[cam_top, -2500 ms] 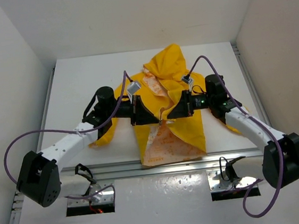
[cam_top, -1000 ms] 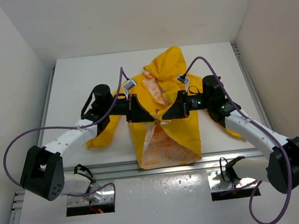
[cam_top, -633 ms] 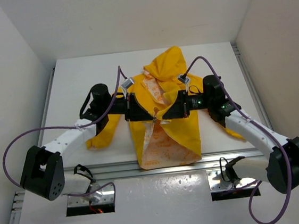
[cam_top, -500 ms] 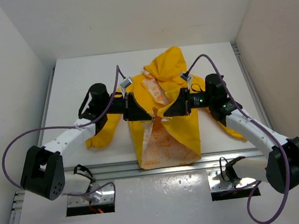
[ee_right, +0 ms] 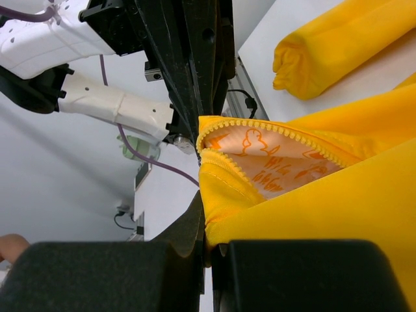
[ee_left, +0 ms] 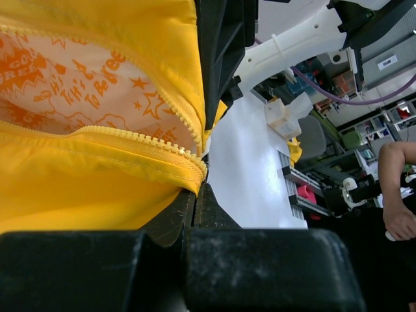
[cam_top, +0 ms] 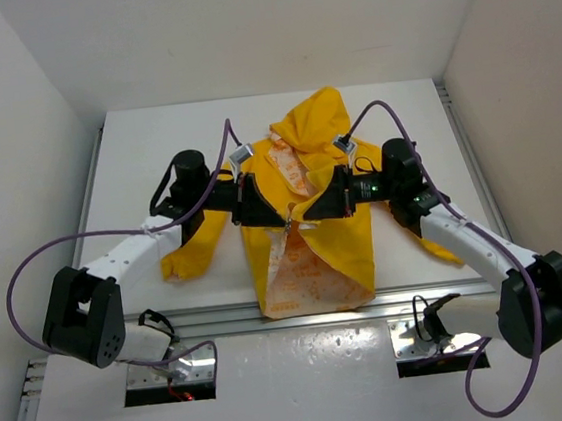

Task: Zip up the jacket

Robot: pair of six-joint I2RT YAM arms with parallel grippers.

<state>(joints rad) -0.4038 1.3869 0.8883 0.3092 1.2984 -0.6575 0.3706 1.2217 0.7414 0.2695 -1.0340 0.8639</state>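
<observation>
Top external view: the jacket [cam_top: 339, 235] is laid on its back at the middle of the desk [cam_top: 153, 143], with its hood [cam_top: 316, 116] pointed away from the arm bases and its hem at the near edge. Its long axis, and with it the line of the front opening, is thus run from near to far. Below the mid-chest the two front edges are spread apart, and a wedge of orange-patterned lining [cam_top: 303, 274] is exposed down to the hem.

The two edges are brought almost together at one spot on the chest, where the pincers are met tip to tip. The left pincer [cam_top: 279, 214] is reached in from the left and the right pincer [cam_top: 309, 212] from the right, so neither arm is placed nearer than the other.

In the left wrist view the fingers are seen clamped narrowly on a yellow edge lined with zipper teeth [ee_left: 140, 138]. The same is shown for the opposite edge in the right wrist view. The slider cannot be made out.

The coming move is judged to depend on the two toothed edges being lined up side by side along the near-to-far axis.
</observation>
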